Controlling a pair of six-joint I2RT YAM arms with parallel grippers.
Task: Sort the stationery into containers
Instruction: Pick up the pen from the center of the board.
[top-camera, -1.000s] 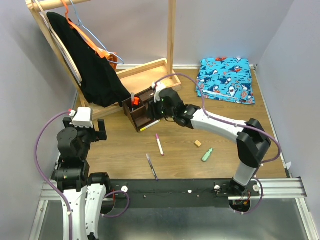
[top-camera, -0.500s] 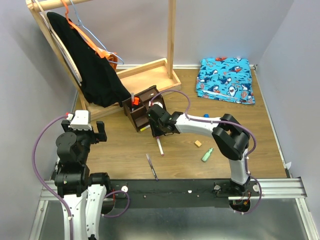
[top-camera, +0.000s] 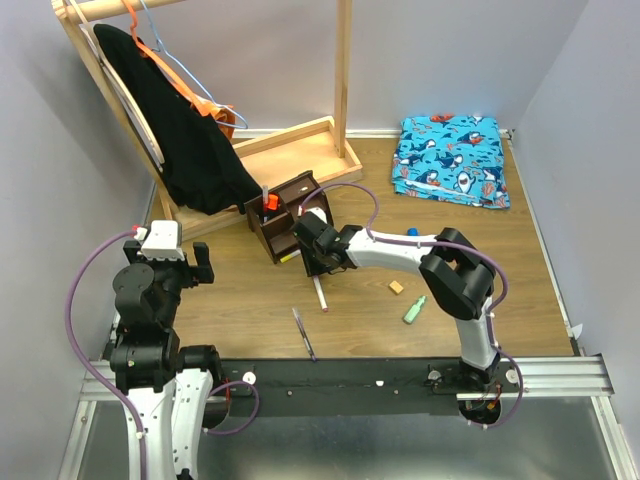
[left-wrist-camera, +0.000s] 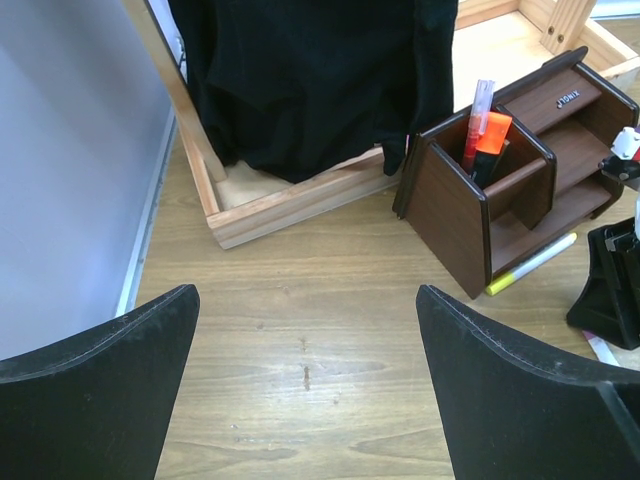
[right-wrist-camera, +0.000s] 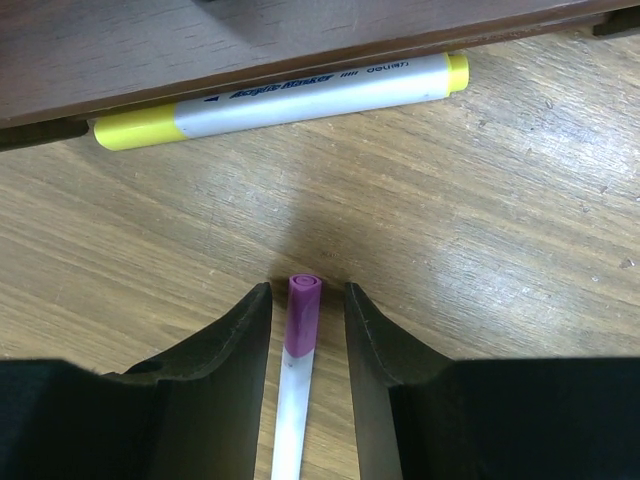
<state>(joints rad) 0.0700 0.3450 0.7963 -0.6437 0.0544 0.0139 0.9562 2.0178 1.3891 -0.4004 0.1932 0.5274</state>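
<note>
Currently the right gripper (right-wrist-camera: 305, 300) is lowered over the pink-white pen (right-wrist-camera: 298, 345), which lies on the bare table (top-camera: 250, 290) near its middle. The jaws are partly open, one on each side of the pen's pink cap, with a thin sliver of wood showing on both sides. Just beyond the cap, the yellow-white marker (right-wrist-camera: 300, 95) lies on the table along the foot of the dark brown desk organiser (left-wrist-camera: 455, 215), which sits left of centre towards the far edge, next to the pale wooden rack base frame (top-camera: 300, 145). A black-orange marker (left-wrist-camera: 492, 140) and a slim red-and-clear pen (left-wrist-camera: 478, 110) stand in the organiser's tall end compartment.

The left gripper (left-wrist-camera: 307, 300) hangs over the left side of the table with its jaws spread wide and nothing between them.

Towards the near edge lies the purple-grey pen (top-camera: 303, 332). The tan eraser (top-camera: 397, 287) and the mint-green highlighter (top-camera: 414, 310) lie right of centre, near each other but apart. A shark-print cloth (top-camera: 450, 158) sits folded in the far right corner.
</note>
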